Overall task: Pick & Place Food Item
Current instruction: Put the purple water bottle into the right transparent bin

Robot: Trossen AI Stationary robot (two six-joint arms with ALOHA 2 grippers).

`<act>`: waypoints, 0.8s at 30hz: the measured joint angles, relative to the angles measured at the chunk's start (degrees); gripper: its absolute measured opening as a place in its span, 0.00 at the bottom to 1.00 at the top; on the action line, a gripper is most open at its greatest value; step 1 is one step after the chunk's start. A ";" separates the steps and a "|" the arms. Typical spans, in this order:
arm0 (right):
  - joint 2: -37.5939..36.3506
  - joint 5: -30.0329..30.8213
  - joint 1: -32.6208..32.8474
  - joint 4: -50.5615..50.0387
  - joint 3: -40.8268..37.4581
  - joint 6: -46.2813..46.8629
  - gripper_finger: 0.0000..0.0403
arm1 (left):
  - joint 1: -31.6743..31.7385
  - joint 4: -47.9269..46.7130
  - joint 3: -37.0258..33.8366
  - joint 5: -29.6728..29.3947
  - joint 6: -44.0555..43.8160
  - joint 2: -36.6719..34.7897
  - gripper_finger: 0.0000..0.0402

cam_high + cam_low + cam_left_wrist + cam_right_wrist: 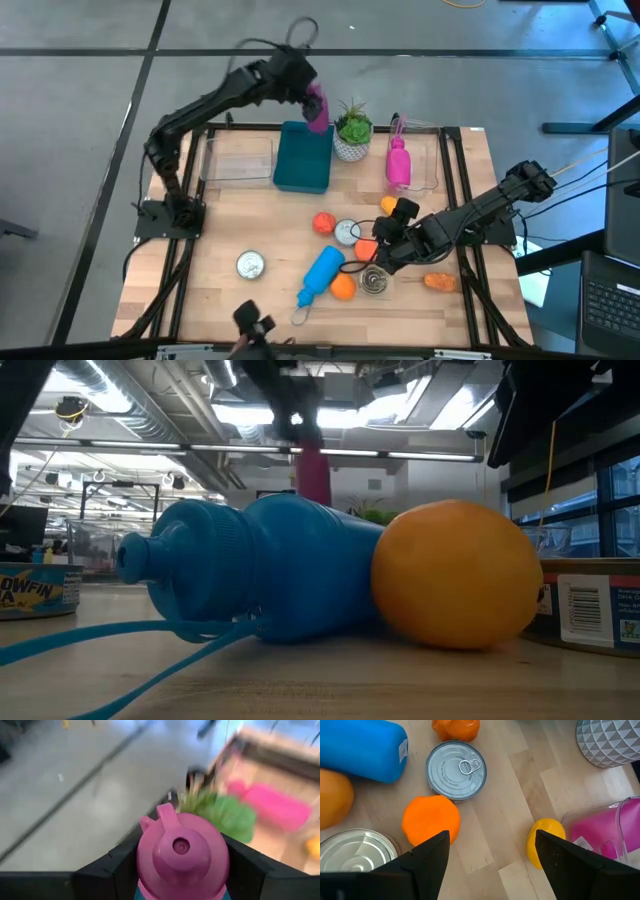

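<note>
We saw left gripper (314, 100) clamped on a pink bottle (316, 106) above the teal bin (303, 160), twelve o'clock; unreleased. Right gripper (378, 243), jaws wide, empty, hovered over orange fruit (430, 819), five o'clock; unpicked.

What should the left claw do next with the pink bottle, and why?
Probably lower and release it into the teal bin. The left claw grips the pink bottle above the bin's far edge, beside the potted plant. The right claw hangs open over the cans and oranges.

Left tool (313, 100) raised at far edge, gripping; right tool (372, 250) low, fingers apart.
</note>
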 joint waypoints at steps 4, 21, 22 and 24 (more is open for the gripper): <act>0.00 0.02 -0.48 0.03 0.00 0.00 0.72 | -1.10 2.14 3.37 2.19 -2.51 -3.35 0.57; -0.01 -0.44 1.70 0.45 0.00 2.46 0.72 | -7.42 23.84 23.80 18.21 -11.95 20.71 0.53; -0.02 -0.46 2.13 0.35 0.00 2.43 0.72 | -7.28 27.46 23.09 19.85 -13.17 21.47 0.53; 0.00 -0.26 2.71 0.19 -0.02 2.49 0.72 | -6.57 34.15 21.17 22.73 -17.61 22.20 0.52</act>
